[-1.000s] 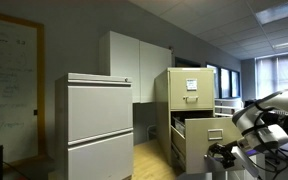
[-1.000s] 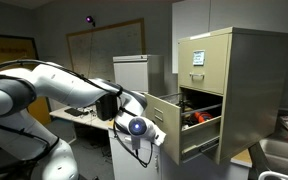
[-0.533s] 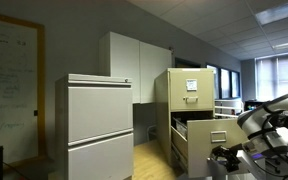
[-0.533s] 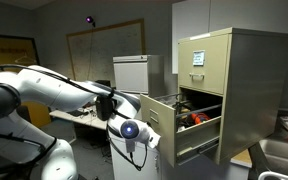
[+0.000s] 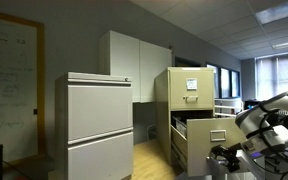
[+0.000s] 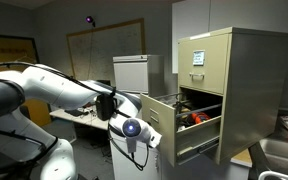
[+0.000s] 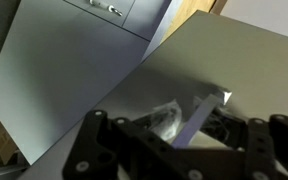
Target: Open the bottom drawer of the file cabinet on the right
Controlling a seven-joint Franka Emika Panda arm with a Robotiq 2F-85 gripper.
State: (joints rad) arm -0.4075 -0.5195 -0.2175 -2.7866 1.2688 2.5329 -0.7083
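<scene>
**Bottom drawer** (image 6: 167, 122): steel, rigid, on runners. Judged heavy but free-sliding. Stands well out of its cabinet, toward the near left.
**Hold:** the edge of its front.
**Gripper** (image 7: 184, 138): at that edge, jaws either side; whether clamped or slack, cannot tell.
**Arm** (image 6: 69, 88): reaches in slanting down from the left.
**File cabinet** (image 6: 239, 85): far right, upright.

— What does the arm (image 6: 54, 85) look like?
— Glossy white rounded shells, dark bands at the joints, and one round cap (image 6: 131, 127) (blue at its centre).
— And the end effector (image 7: 189, 128)?
— Black, with pinned linkages.
</scene>
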